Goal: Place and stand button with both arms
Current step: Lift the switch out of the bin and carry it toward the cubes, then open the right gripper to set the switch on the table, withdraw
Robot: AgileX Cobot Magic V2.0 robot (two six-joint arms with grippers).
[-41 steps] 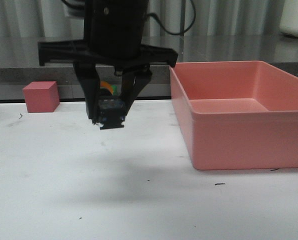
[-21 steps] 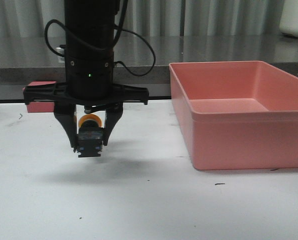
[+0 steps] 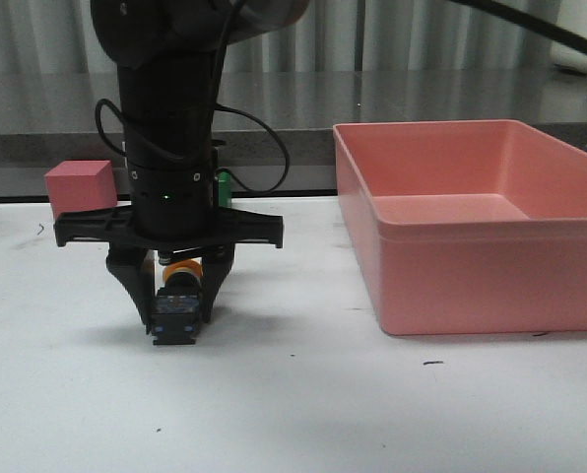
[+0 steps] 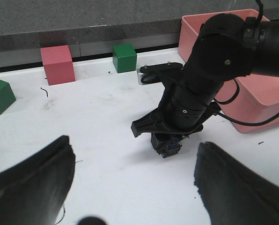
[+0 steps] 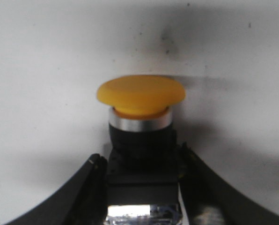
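I see my right end effector [image 3: 178,313] pointing down at the table [image 3: 303,414], its fingers [image 5: 90,180] clamped on the boxy base of the button [image 3: 179,307]. The yellow cap sits between the fingers, above the base. Whether the base touches the table I cannot tell. My left end effector [image 4: 130,180] hangs nearby, fingers spread wide, holding nothing.

No text, label, brand, number or sign can be read in any view: not on the button [image 5: 140,101], the cubes, the pink bin [image 3: 490,222], or the arms.
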